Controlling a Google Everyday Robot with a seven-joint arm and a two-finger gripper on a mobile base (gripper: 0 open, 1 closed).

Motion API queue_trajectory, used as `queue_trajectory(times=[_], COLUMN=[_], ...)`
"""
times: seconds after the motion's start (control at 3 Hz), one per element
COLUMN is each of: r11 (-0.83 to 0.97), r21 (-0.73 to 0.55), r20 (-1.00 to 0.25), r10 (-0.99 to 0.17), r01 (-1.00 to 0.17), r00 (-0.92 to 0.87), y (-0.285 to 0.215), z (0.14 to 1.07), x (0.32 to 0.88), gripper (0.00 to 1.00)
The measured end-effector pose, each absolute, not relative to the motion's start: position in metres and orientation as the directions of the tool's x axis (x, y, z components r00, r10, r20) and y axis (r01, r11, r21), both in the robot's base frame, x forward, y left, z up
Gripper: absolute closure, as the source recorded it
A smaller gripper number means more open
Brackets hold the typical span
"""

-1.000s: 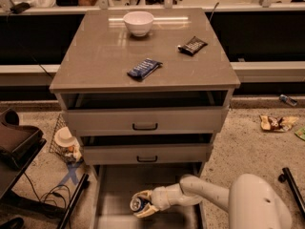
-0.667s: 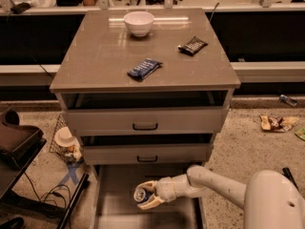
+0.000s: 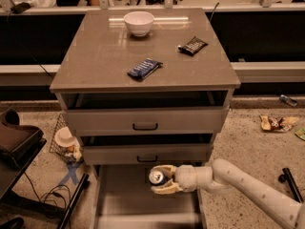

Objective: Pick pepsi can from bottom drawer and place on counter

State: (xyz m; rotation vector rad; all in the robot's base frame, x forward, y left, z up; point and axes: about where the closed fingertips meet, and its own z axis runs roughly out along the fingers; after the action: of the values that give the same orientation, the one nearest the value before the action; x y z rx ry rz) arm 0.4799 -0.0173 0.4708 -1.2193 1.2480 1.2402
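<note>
Arm pose: the pale arm [image 3: 240,184] enters from the lower right and reaches leftward, nearly level, over the open bottom drawer [image 3: 125,205]. The gripper [image 3: 157,179] sits at the rear of that drawer, just below the front of the middle drawer [image 3: 114,154]. Its two fingers are set one above the other and clamp the pepsi can [image 3: 156,176] between them. The can lies tilted with its silver top toward the camera. It is clear of the drawer floor.

Count:
- Three drawers. The top drawer [image 3: 105,120] and the middle drawer are each pulled out slightly, and the bottom drawer is pulled out furthest.
- Two cans: one in the gripper, one on the floor at right.
- Three items on the counter [image 3: 100,56]: one white bowl [image 3: 138,22] near the back edge, one blue wrapper [image 3: 144,68] toward the front centre, and one black packet [image 3: 192,45] right of centre.

Clearance: the can sits close under the middle drawer's front. The drawer tray forward of the gripper is bare floor between its side rails. On the counter, the left half and the front right corner are bare, and the three items lie well apart.
</note>
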Motion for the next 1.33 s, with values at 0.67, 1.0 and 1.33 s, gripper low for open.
queue_trajectory(times=[0.67,1.0,1.33], r11=[0.238,0.374,0.374], r21=[0.008,-0.004,-0.004], r20=[-0.999,-1.0,-1.0], r10=[0.038,0.014,0.014], r01=[-0.971,-0.927,-0.928], r00=[0.001,0.01,0.01], y=[-0.077,-0.104,-0.103], z=[0.591,0.639,0.639], x=[0.494,0.501,0.501], gripper=[1.0,1.0,1.0])
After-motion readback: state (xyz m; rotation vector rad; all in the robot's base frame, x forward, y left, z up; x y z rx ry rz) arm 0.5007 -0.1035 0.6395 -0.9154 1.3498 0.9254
